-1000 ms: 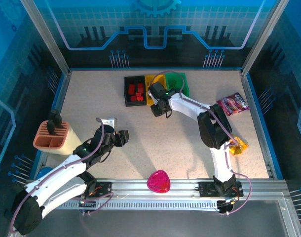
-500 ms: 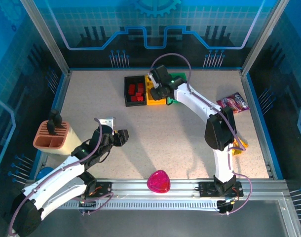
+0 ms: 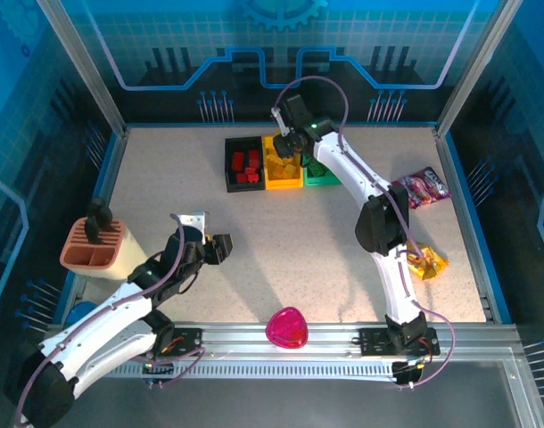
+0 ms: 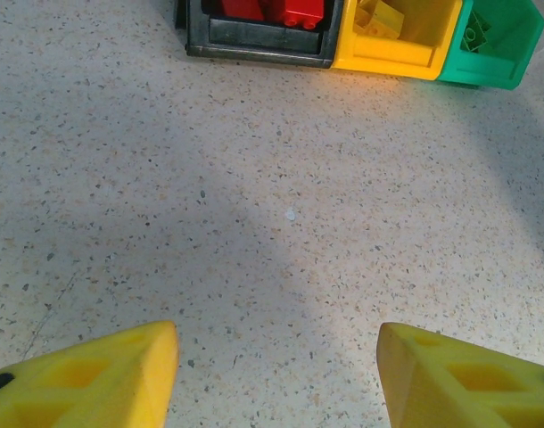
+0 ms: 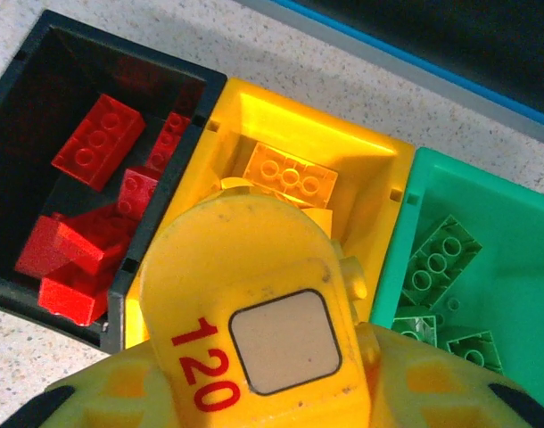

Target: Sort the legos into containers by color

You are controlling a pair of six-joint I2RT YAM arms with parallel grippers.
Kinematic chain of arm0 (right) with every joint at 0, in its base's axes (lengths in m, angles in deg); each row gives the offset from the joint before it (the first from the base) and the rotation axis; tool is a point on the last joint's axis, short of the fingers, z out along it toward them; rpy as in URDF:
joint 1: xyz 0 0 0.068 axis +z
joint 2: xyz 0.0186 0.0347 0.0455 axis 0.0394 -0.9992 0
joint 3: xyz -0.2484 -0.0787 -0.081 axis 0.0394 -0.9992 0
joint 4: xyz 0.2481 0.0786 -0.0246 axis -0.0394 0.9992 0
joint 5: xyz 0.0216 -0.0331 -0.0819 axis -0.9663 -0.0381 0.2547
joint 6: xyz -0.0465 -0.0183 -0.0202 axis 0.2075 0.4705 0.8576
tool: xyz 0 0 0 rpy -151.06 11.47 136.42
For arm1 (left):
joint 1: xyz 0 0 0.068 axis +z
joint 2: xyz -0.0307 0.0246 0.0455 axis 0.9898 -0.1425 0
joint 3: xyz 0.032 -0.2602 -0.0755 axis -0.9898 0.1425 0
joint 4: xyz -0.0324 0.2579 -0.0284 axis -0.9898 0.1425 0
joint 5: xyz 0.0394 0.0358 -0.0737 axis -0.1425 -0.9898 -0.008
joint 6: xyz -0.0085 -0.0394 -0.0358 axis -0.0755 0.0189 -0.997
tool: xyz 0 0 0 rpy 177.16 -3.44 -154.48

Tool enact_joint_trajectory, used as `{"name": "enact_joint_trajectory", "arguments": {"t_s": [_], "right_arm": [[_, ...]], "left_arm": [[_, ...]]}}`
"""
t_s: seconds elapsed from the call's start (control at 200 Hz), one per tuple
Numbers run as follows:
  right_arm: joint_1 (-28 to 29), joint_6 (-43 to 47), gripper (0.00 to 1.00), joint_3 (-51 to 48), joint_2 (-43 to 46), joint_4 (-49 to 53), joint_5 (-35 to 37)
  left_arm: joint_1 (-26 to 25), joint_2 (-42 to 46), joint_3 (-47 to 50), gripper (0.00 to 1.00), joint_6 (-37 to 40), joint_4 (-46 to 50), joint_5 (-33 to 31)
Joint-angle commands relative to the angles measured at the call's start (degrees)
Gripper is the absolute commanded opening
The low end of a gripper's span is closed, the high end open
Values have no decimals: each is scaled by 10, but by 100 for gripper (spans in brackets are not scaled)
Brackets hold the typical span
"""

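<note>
Fingers on the right arm, the right fingers [image 5: 450, 392], are closed on a rounded yellow lego [image 5: 245, 294] that bears a tan square and a red "120". They hang directly above the yellow bin [image 5: 299, 111], so I judge this to be the drop step for that piece. The left fingers [image 4: 85, 379] stand apart with nothing between them, low over the bare counter [image 4: 254, 223] and well to the near side of the yellow bin. The sorting looks far along. Red bricks [image 5: 98, 141] lie heaped in the black bin [image 5: 120, 53], which touches the yellow bin on the left arm's side. Yellow bricks lie inside the yellow bin. Green bricks [image 5: 441, 254] sit in the green bin [image 5: 495, 201], which touches the yellow bin on the other side. What is left, by my reading, is to release the held piece and fetch any stray brick. A crinkled yellow-orange thing [image 3: 428, 261] lies well away from the yellow bin, beside the right arm, and is too small to identify. The bins are glossy moulded plastic, rectangular with thin upright walls and square corners. The bricks are hard, shiny and blocky, with round studs on top. The counter is a matte, pale, speckled stone-like surface, and the fingers are chunky yellow plastic wedges with hollow recesses.
</note>
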Motion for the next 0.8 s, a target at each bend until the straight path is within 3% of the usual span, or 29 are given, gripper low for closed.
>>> {"name": "enact_joint_trajectory", "arguments": {"t_s": [0.0,0.535,0.575,0.59,0.645,0.69,0.795], "right_arm": [[-13,0,30,50,-26,29,-18],[-28,-24,37,104,-118,31,-52],[-28,-25,45,105,-118,31,-54],[-29,-26,56,105,-116,31,-57],[-28,-26,78,104,-110,31,-65],[-27,-28,84,103,-103,31,-63],[-27,-28,85,86,-75,24,-63]], "left_arm": [[-2,13,-9,61,18,2,-3],[-2,16,-17,62,32,2,-8],[-1,16,-17,62,33,3,-8],[-1,16,-18,62,33,4,-9],[-1,17,-19,62,35,5,-9],[-2,16,-20,62,36,6,-9],[-2,16,-20,62,36,4,-10]]}}
